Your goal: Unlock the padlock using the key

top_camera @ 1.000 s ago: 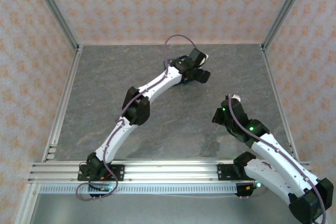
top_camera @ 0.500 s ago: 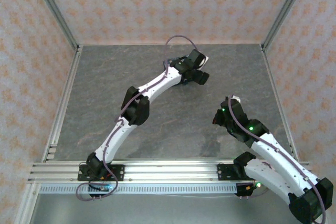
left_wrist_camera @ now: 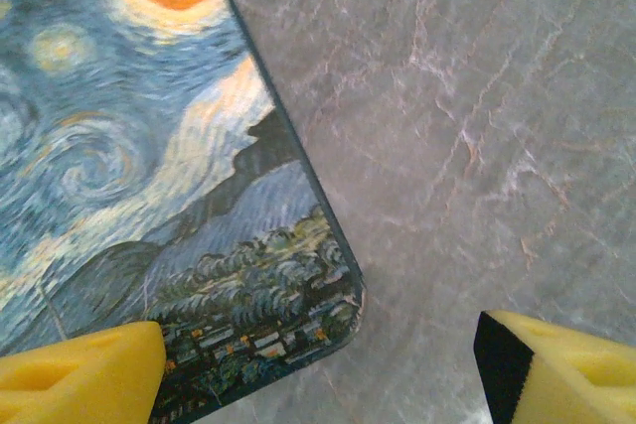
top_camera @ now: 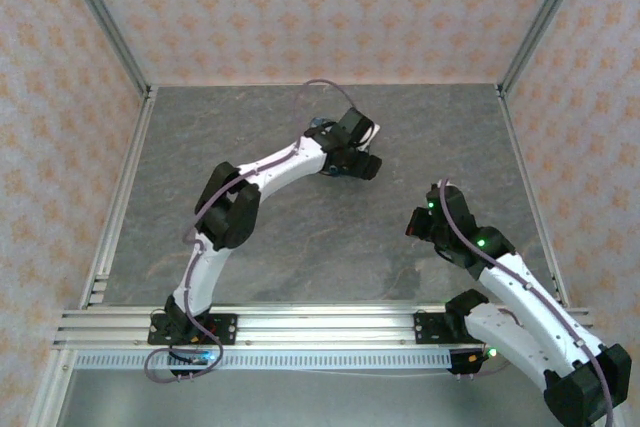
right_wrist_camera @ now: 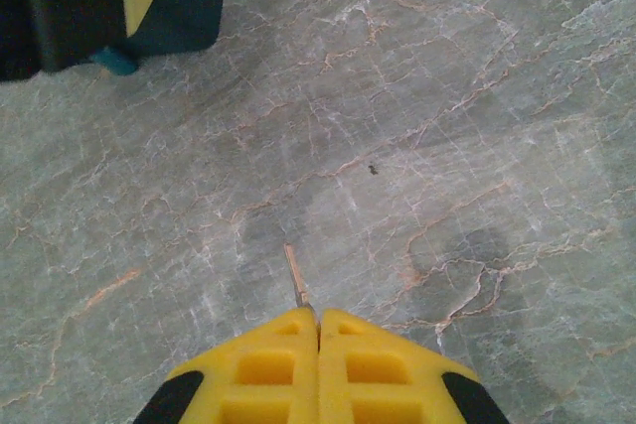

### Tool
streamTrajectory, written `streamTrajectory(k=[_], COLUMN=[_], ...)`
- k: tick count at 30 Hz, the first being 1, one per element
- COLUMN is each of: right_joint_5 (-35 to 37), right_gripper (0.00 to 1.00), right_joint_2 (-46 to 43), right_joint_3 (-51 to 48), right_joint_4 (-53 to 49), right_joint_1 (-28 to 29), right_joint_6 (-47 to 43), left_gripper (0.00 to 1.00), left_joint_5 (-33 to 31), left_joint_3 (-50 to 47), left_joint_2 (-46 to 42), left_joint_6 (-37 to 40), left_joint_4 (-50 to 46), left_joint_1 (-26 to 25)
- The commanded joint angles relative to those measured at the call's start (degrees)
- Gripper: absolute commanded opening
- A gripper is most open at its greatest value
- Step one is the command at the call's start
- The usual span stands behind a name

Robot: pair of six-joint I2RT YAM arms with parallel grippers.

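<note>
Yellow-tipped right gripper (right_wrist_camera: 318, 320) clenched on a thin sliver, prob. the key (right_wrist_camera: 294, 280), tip poking fwd well above bare bench (right_wrist_camera: 447, 96). Left gripper (left_wrist_camera: 318, 364) released, spread wide over a corner of the Starry Night tin (left_wrist_camera: 149, 196), gripping nothing. Step, by the look: key in hand, approach to lock pending. Next: steady tin w/ left, find padlock's keyhole, line key tip up dead straight.

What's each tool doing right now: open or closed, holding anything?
Left tool: open, empty, above the painted tin corner.
Right tool: closed on a thin metal sliver, apparently the key.
</note>
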Motion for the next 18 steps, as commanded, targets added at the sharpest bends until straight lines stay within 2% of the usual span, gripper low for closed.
streamTrajectory(k=[1, 12, 18], right_joint_5=[-1.04, -7.6, -8.46], right_gripper=[0.0, 0.0, 0.0], right_joint_2=[-0.35, -2.65, -3.46], right_joint_3=[1.16, 1.69, 2.63], right_joint_4=[-1.05, -2.9, -4.98], right_joint_1=[-0.96, -10.08, -13.18], right_joint_6=[-0.58, -2.56, -4.14], left_gripper=[0.82, 0.83, 0.83], left_joint_5=[1.04, 0.5, 0.96], left_joint_3=[-5.31, -22.11, -26.75], left_joint_2=[-4.82, -16.71, -20.54], left_joint_6=[-1.81, -4.91, -7.28], left_joint_4=[1.81, 5.77, 6.52], left_joint_1=[-1.43, -4.89, -7.99])
